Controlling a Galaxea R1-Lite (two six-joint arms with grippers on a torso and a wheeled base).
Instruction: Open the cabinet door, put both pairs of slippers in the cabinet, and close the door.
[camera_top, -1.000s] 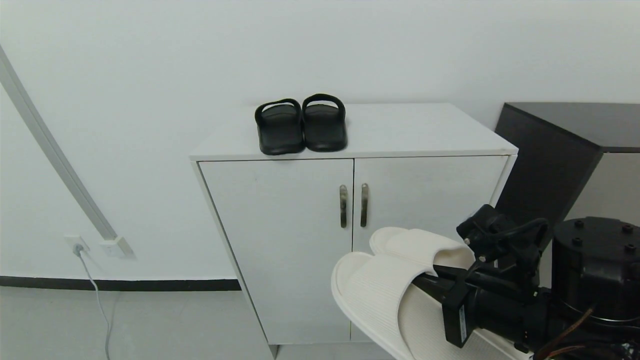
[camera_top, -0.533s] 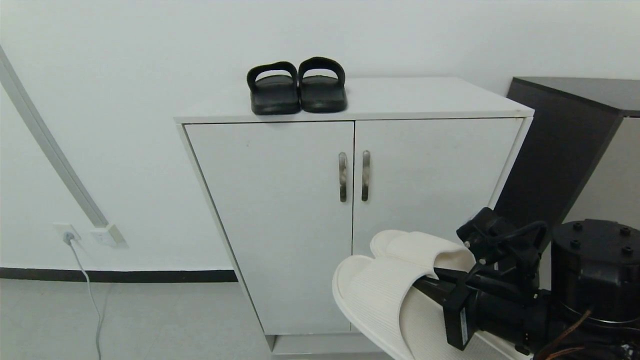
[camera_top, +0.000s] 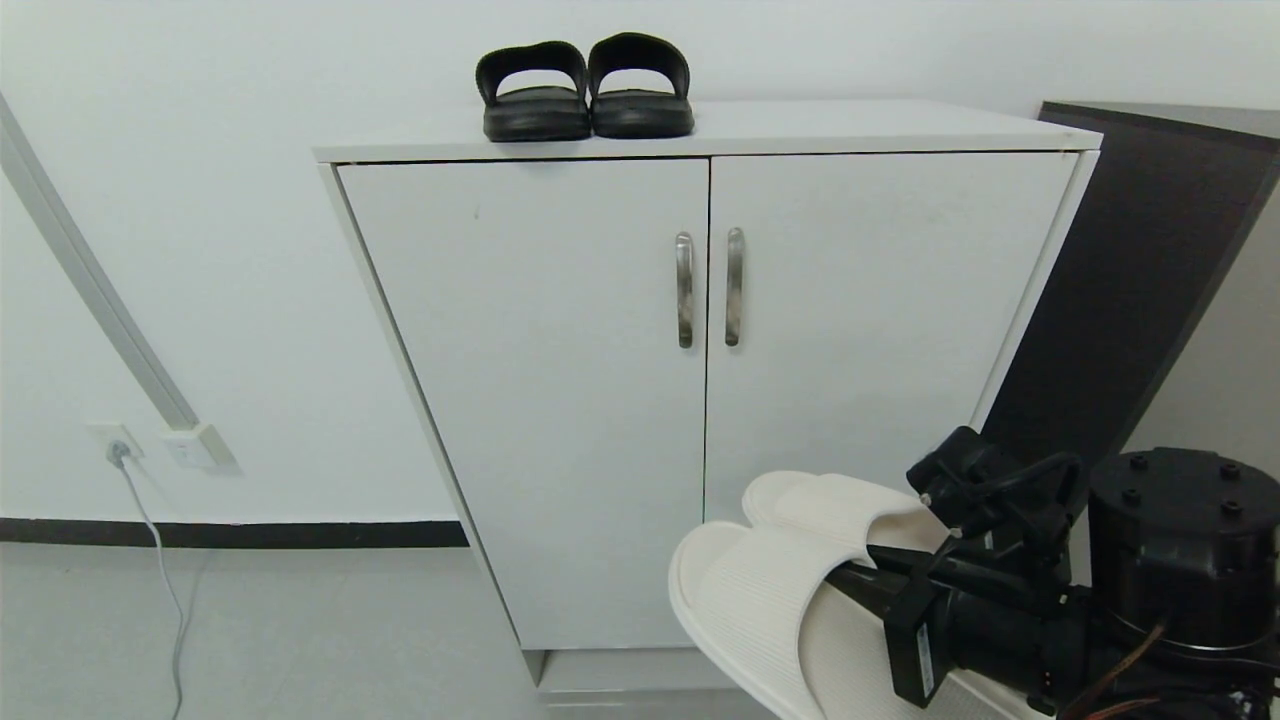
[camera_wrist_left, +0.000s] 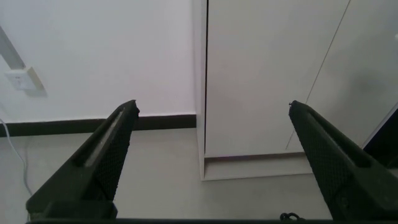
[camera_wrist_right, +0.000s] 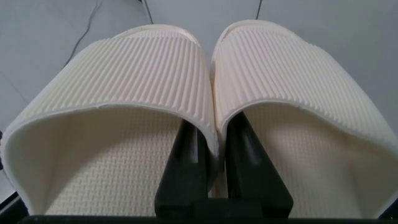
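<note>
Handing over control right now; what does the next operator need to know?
Left gripper: open, empty, facing the cabinet low down.
Right gripper: shut on the white slippers, held as a pair in front of the cabinet.
Black slippers: on the cabinet top.
Doors: both shut.
Done: white pair picked up.
To do: open a door, put both pairs inside, close it.

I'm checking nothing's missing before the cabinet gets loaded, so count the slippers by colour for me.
black slippers: 2, on the cabinet top
cream slippers: 2, clamped in the right hand
Total: 4 slippers
</note>
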